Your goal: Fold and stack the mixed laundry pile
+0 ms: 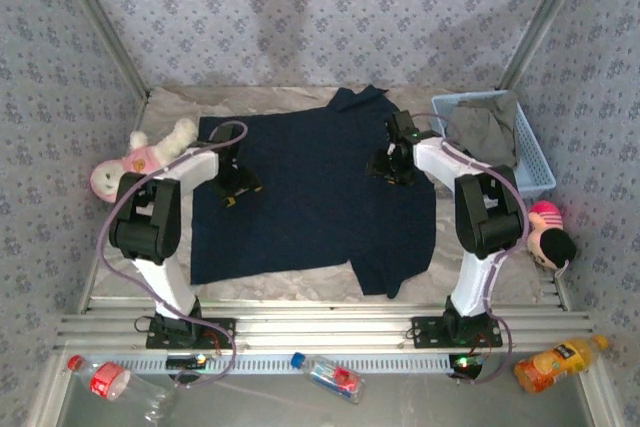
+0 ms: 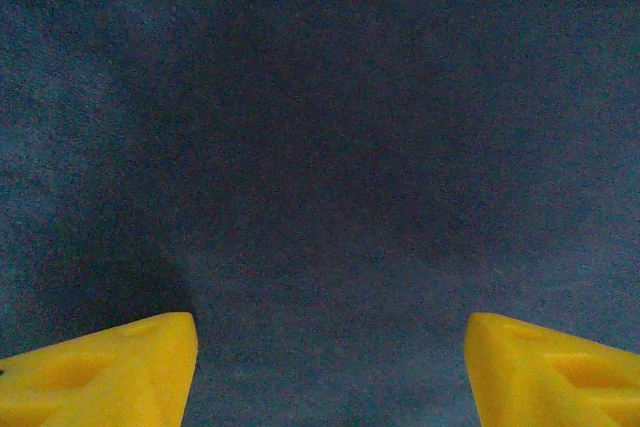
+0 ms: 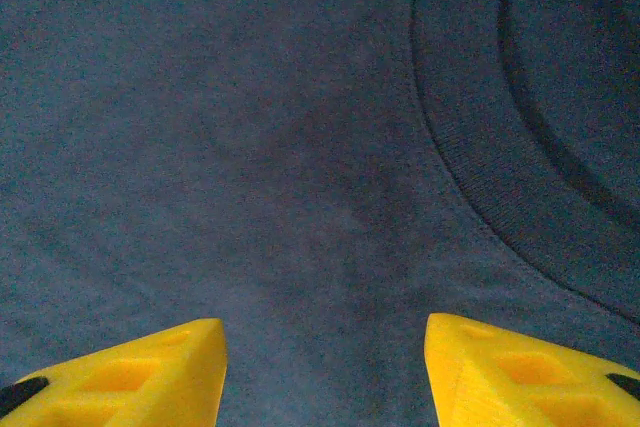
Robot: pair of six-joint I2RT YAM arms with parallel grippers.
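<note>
- Both the left hand (image 2: 330, 347) and right hand (image 3: 325, 347) hang open over the navy T-shirt (image 1: 310, 197), gripping nothing.
- Pinching unevenly could skew the fold.

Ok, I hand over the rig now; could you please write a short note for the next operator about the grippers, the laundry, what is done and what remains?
Left gripper: open, empty, low over the navy garment.
Right gripper: open, empty, over the same garment, beside its collar.
Navy garment: spread flat on the table; no fold visible yet.
Olive-grey garment: crumpled in the light blue basket, far right.
To do: fold both garments, then stack them.
</note>
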